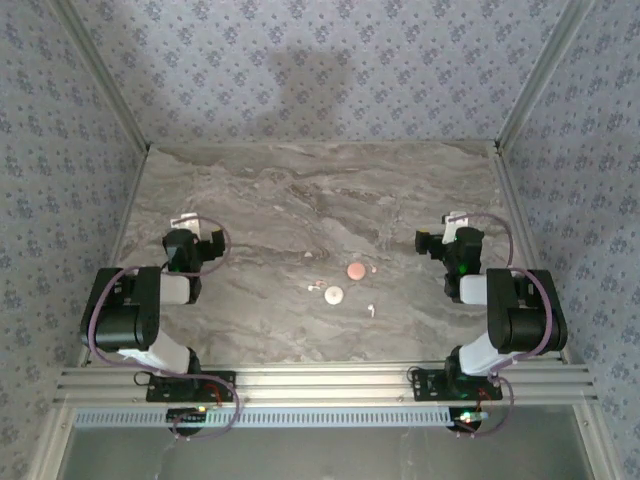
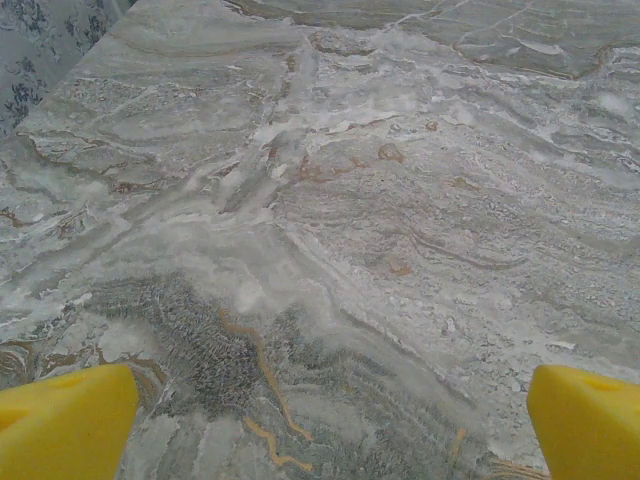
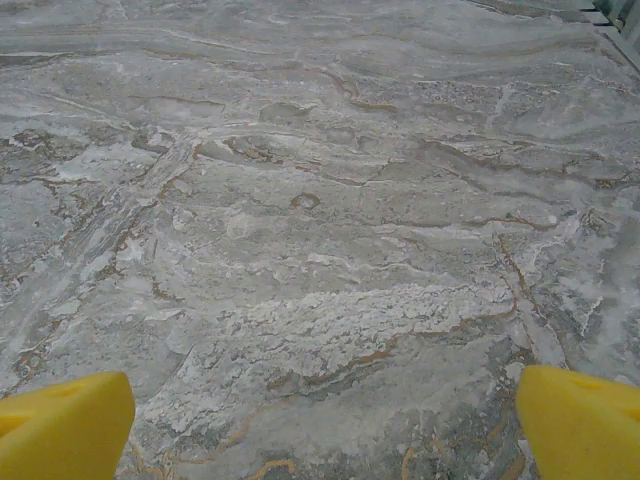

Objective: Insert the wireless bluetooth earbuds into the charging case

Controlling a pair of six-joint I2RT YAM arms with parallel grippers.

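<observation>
Earbuds, tiny white plastic bits [image 1: 369, 310], lie around two round discs, one pinkish and one white, toward the marble surface's [image 1: 250, 200] near edge; both arms' jaws gape apart, so centre one bit squarely before closing.

No readable writing anywhere.
The marbled surface [image 1: 300, 200] bore only its veining, the wall covering [image 1: 320, 60] only a repeated floral print, and the left arm [image 1: 125, 310] and right arm [image 1: 520, 310] were too small in the overhead view for any label or marking to be made out.
</observation>
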